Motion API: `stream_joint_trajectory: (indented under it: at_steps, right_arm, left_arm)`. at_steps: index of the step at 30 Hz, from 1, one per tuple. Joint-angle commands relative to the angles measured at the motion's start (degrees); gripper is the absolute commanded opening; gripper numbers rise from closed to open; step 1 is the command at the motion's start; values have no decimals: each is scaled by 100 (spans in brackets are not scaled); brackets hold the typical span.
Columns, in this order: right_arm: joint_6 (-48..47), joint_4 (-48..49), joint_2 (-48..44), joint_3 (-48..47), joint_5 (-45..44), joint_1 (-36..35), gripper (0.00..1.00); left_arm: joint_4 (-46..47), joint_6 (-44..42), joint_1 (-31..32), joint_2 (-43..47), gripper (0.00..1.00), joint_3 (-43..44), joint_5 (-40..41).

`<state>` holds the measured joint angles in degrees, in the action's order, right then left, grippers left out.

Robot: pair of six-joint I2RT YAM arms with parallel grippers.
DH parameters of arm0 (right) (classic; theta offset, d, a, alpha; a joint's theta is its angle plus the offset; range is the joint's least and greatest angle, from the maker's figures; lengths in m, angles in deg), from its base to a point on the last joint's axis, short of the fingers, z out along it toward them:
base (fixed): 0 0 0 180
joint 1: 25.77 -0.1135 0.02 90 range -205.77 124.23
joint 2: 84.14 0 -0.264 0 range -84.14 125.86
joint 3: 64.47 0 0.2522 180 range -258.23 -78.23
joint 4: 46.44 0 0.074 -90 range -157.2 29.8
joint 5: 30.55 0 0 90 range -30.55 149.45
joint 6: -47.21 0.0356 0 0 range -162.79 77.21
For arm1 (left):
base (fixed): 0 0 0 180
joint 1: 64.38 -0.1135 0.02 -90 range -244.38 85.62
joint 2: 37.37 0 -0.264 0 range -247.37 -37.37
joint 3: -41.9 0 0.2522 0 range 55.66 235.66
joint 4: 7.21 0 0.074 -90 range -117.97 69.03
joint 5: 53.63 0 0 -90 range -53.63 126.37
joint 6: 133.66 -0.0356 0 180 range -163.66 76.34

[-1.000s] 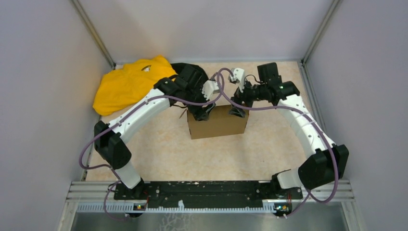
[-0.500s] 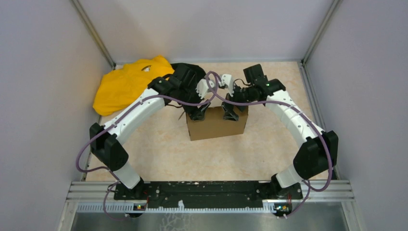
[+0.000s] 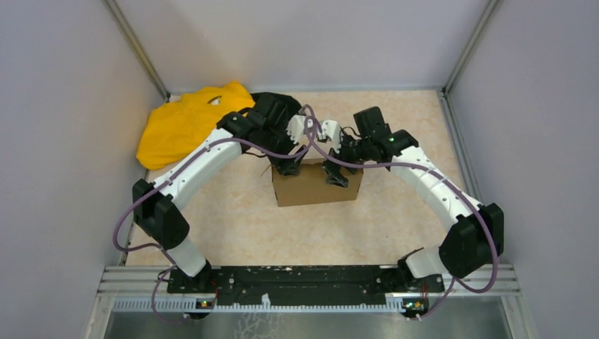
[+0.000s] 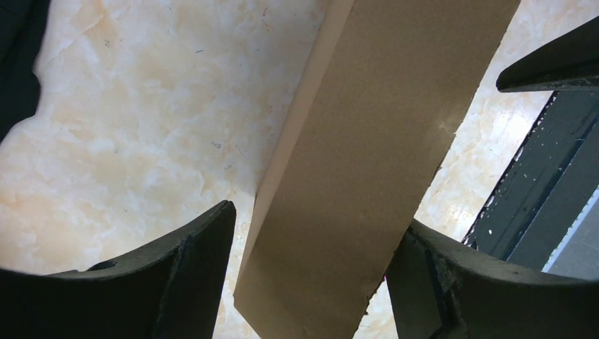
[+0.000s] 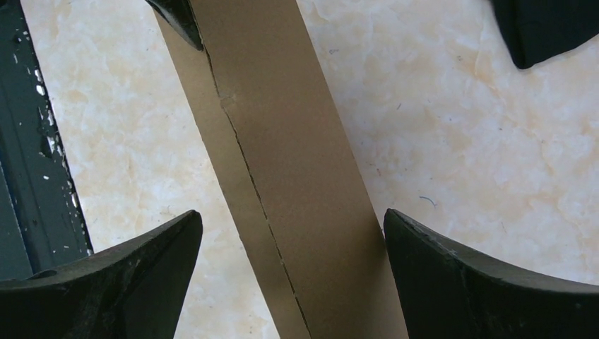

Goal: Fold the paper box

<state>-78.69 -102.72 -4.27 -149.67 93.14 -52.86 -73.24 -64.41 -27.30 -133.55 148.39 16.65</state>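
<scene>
Paper box: stood on edge near the middle of the table, well apart from the yellow cloth at the far left corner, as a shallow brown slab with its broad face toward the arm bases. Ran with its long axis left to right across the robot's front, narrow top edge up, directly beneath both tools. Left gripper hung over the left end of that edge, right gripper over the middle-right part, neither arm clearly nearer. Seen from the left wrist, straddled the slab across its thickness, spread, one finger at the cardboard and a sliver of table showing beside the other, so judged not pinching. Seen from the right wrist, spread wider, with bare table on both sides of the cardboard strip and a torn seam running along it. Judged ready for closing across the thin dimension, not along the length.
</scene>
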Motion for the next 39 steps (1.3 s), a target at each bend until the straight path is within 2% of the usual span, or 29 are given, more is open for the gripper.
stream_joint_trajectory:
  at_steps: [1, 7, 13, 24, 32, 39]
  right_arm:
    - [28, -95, -131, 145, -230, -219, 96]
    - [114, -98, -97, 199, -394, -335, 92]
    - [200, -25, -85, 297, -504, -367, 88]
    - [305, 100, -59, 369, -676, -367, 85]
    - [425, 192, -78, 506, -772, -376, 82]
    - [481, 272, -66, 495, -801, -410, 81]
  left_arm:
    - [157, 21, -107, -111, 79, 200, 95]
    - [117, 84, -172, -82, 80, 422, 14]
    - [-42, 153, -167, -57, 80, 474, -546]
    - [15, 564, -168, 278, 82, 143, -660]
    - [279, 1190, -173, 786, 85, -218, -32]
    - [953, 1761, -171, 1450, 86, -550, 721]
